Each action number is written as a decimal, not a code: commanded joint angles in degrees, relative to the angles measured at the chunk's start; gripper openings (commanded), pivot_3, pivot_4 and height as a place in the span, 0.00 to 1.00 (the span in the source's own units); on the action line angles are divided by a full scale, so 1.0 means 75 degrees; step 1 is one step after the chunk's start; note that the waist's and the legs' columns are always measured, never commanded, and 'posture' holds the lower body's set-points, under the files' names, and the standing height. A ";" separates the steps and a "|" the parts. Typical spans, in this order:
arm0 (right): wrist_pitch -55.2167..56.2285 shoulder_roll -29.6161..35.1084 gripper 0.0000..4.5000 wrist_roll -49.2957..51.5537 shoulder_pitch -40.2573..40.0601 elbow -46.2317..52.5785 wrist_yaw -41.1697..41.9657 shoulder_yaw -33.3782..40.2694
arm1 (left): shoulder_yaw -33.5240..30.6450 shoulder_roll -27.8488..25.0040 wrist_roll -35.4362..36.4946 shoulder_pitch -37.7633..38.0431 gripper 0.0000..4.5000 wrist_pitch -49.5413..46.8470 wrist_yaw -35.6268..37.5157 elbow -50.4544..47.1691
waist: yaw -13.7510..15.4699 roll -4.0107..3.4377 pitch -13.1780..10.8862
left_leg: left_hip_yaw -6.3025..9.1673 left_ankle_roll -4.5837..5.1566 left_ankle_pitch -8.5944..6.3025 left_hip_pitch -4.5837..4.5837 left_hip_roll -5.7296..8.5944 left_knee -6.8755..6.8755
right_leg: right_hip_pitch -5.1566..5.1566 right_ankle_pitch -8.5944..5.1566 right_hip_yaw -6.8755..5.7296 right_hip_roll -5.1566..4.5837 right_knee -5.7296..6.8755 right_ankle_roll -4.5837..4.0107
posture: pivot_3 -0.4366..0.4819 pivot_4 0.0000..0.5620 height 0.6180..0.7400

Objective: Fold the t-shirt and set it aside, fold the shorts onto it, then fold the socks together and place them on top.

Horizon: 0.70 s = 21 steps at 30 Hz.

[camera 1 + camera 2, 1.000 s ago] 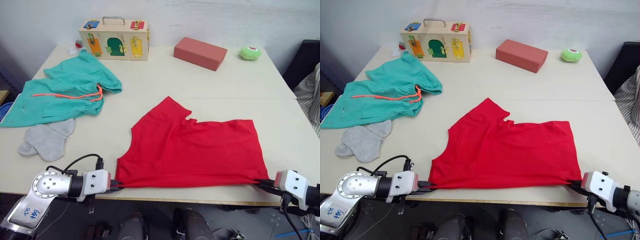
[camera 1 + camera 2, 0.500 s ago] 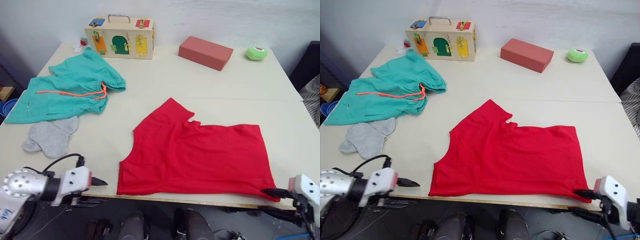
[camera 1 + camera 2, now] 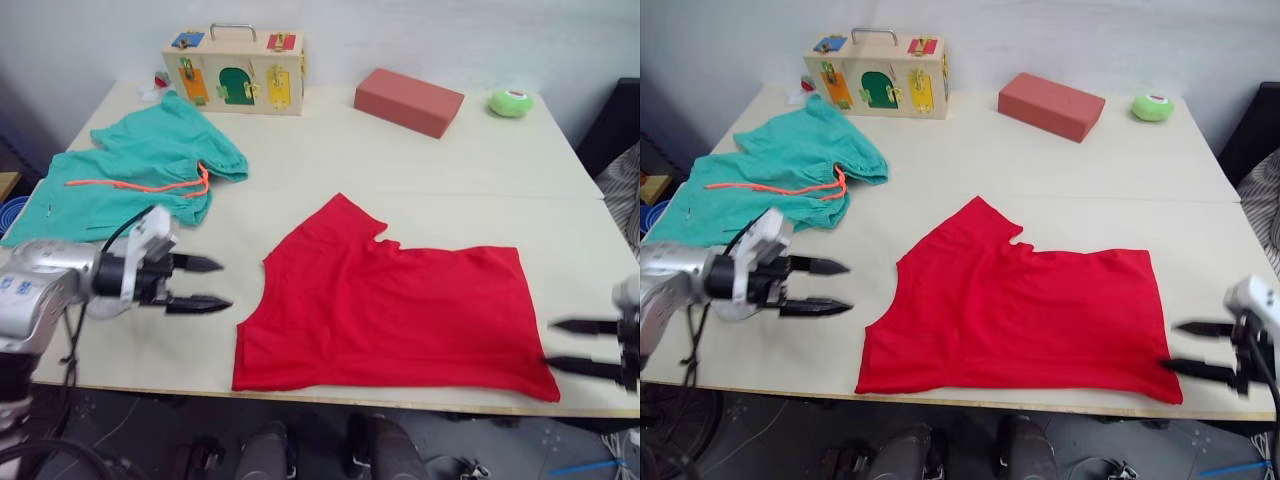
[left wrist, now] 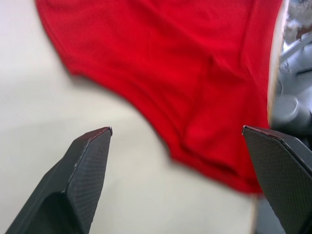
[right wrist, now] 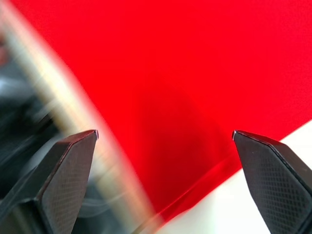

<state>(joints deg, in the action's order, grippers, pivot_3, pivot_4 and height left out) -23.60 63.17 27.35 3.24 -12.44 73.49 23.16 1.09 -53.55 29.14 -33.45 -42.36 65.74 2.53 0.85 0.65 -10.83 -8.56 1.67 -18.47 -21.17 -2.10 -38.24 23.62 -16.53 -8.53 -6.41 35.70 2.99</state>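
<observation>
My left claw (image 3: 208, 284) is released, fingers spread, holding nothing. It hangs over the table (image 3: 420, 170) just left of the t-shirt's near-left corner, tips pointing right toward the cloth, not touching it. My right claw (image 3: 570, 345) is also released and empty, fingers apart, at the near-right corner of the t-shirt, tips pointing left; lower tip is right at the hem, contact unclear.

T-shirt (image 3: 400, 305) lies flat between the two claws near the front edge of the table, folded once, one sleeve sticking up toward the middle of the table.

Shorts (image 3: 130, 175) are spread at the far left of the table, orange drawstring (image 3: 140, 186) across the waistband, well apart from the t-shirt. Socks are mostly hidden behind my left arm, can't place them exactly.

Along the back edge: wooden latch box (image 3: 235, 72) with handle, red-brown block (image 3: 408, 101) to its right, green ball (image 3: 511, 102) near the far-right corner.
</observation>
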 commanded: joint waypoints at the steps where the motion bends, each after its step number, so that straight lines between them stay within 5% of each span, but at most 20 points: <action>1: 0.1391 -0.0290 1.00 -0.1065 0.1564 -0.1647 -0.0748 -0.0732 | 0.0507 0.0517 -0.0805 -0.1179 1.00 0.0168 -0.0377 0.1384 | -0.0038 0.0014 -0.0012 | -0.0003 0.0001 0.0012 -0.0002 0.0011 0.0001 | 0.0006 0.0004 0.0010 -0.0005 0.0007 0.0005 | 0.48 0.27 1.00; 5: 0.1940 -0.0587 1.00 -0.2043 0.3528 -0.3456 -0.0822 -0.1869 | 0.1152 0.1763 -0.1829 -0.2695 1.00 0.1227 -0.0700 0.3752 | -0.0097 0.0015 -0.0015 | -0.0016 -0.0002 0.0039 -0.0017 0.0020 0.0007 | 0.0030 0.0003 0.0022 -0.0004 0.0025 0.0005 | 0.48 0.27 1.00; 11: 0.2671 -0.1109 1.00 -0.2878 0.5505 -0.5680 -0.1102 -0.2570 | 0.0939 0.3426 -0.2575 -0.4375 1.00 0.2954 -0.1520 0.7250 | -0.0139 0.0019 -0.0017 | -0.0023 0.0012 0.0047 -0.0039 0.0030 0.0006 | 0.0038 0.0008 0.0005 0.0002 0.0042 0.0015 | 0.48 0.27 1.00; 21: 0.2874 -0.1654 1.00 -0.3576 0.6764 -0.7464 -0.1581 -0.2837 | 0.0551 0.4847 -0.3480 -0.5330 1.00 0.3971 -0.3472 0.9586 | -0.0180 0.0021 -0.0018 | -0.0019 0.0023 0.0053 -0.0043 0.0040 0.0008 | 0.0039 0.0014 -0.0006 -0.0018 0.0047 0.0025 | 0.48 0.27 1.00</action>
<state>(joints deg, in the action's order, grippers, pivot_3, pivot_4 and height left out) -2.53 50.34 0.71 52.58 -67.76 62.33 1.25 6.48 -17.06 3.85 -71.58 -13.08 41.47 73.54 -0.50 0.81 -10.97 -8.68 1.84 -18.07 -21.49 -1.80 -38.19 23.91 -16.42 -8.57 -6.57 36.06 3.19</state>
